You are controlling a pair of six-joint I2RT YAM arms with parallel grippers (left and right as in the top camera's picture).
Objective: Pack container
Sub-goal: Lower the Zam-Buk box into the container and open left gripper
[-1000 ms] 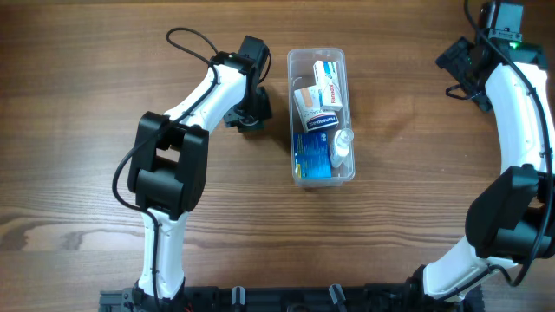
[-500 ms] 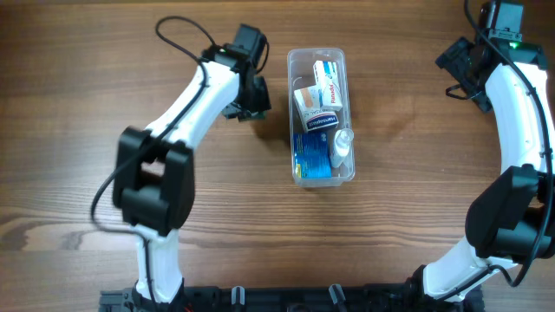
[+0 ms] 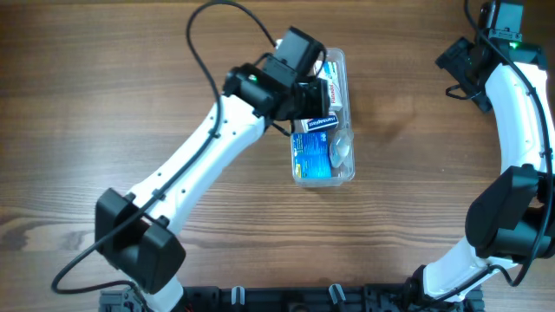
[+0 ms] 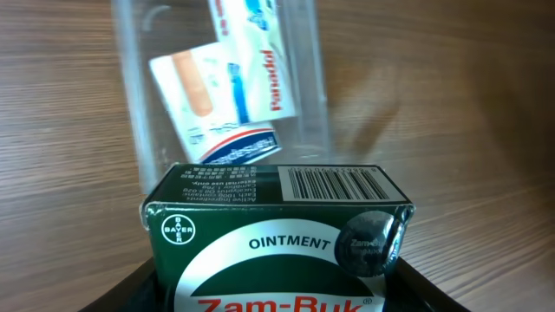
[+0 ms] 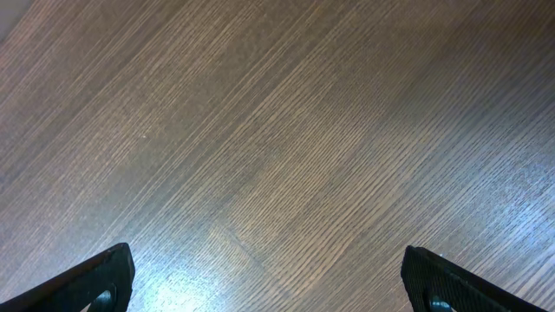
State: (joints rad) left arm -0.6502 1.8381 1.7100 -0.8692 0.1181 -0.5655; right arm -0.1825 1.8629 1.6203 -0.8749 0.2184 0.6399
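The clear plastic container (image 3: pixel 344 169) stands at the table's middle and holds a blue box (image 3: pixel 312 156), a white plaster box, a white Panadol box and a small white bottle (image 3: pixel 344 146). My left gripper (image 3: pixel 305 87) is over the container's far left part, shut on a dark green Zam-Buk ointment box (image 4: pixel 277 234). In the left wrist view the container (image 4: pixel 139 104) and the white boxes (image 4: pixel 230 95) lie just beyond the green box. My right gripper (image 5: pixel 269 286) is open and empty over bare wood at the far right (image 3: pixel 464 65).
Only the brown wooden table (image 3: pixel 416 217) surrounds the container. The left arm's black cable (image 3: pixel 204 35) loops above the table at the back left.
My left gripper moved right from beside the container's left wall to over its far end, carrying the green box. The right arm has not moved.
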